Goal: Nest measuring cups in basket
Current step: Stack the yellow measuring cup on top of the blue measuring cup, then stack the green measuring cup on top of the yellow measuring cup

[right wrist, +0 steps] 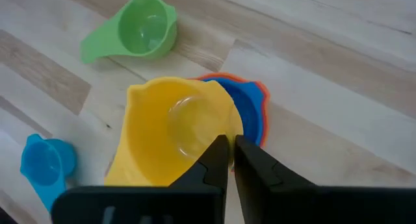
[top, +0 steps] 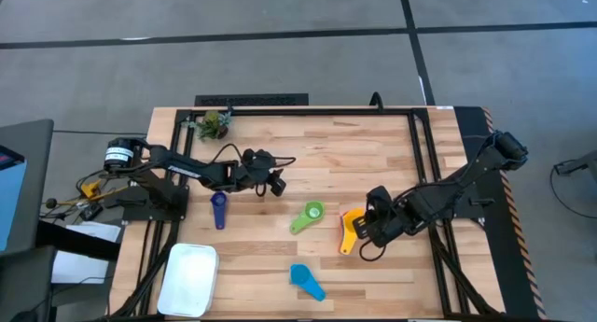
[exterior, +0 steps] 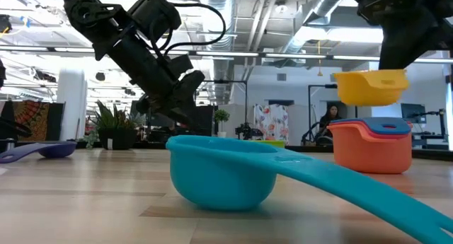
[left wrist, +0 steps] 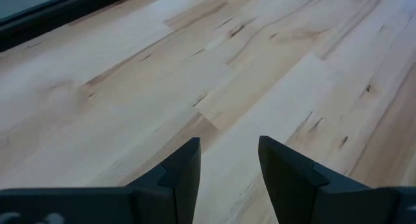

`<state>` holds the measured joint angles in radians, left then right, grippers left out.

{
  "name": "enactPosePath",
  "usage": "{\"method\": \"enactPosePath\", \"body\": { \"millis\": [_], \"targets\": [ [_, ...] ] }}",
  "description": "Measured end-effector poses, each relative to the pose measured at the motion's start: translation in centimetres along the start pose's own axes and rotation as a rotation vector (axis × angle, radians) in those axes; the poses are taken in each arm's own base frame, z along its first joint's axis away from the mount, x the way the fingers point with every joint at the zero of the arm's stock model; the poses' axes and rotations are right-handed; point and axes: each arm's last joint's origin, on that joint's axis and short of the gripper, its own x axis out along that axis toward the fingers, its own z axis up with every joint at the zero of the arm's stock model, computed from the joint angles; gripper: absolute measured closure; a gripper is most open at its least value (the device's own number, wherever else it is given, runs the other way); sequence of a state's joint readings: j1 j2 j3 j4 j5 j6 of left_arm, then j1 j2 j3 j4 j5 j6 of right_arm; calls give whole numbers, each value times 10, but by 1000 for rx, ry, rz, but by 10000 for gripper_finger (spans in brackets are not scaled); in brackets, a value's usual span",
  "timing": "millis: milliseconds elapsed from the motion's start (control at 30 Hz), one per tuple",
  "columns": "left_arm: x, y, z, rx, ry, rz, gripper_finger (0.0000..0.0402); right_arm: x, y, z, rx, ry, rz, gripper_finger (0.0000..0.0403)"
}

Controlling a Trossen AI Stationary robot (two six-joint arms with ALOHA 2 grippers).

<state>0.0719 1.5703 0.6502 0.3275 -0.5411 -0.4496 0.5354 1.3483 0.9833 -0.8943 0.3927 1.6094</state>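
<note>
Yellow cup [right wrist: 170, 138] clamped by its rim in right gripper [right wrist: 229, 152], jaws pinched on it, held just above orange/blue stack [exterior: 371, 142]. Green cup [top: 309, 216] nearby. Left gripper [left wrist: 227, 162] jaws apart, over bare table [left wrist: 273, 68]. Basket [top: 189, 277] well apart.

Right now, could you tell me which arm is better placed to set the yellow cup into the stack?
The right. Its hand is shut on the yellow cup, held just above the orange, red and blue stack. The left hand hangs open and empty, well apart.
</note>
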Motion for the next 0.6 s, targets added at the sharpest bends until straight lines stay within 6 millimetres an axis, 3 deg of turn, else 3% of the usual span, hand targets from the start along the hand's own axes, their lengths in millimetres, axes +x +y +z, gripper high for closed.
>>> {"method": "enactPosePath", "body": {
  "millis": [400,600],
  "targets": [
    [0,0,0,6,2,3,258,19,4,-8,-11,8,-72,351],
    [-1,-1,-3,16,18,2,258,19,2,-8,-18,21,-91,351]
  ]
}}
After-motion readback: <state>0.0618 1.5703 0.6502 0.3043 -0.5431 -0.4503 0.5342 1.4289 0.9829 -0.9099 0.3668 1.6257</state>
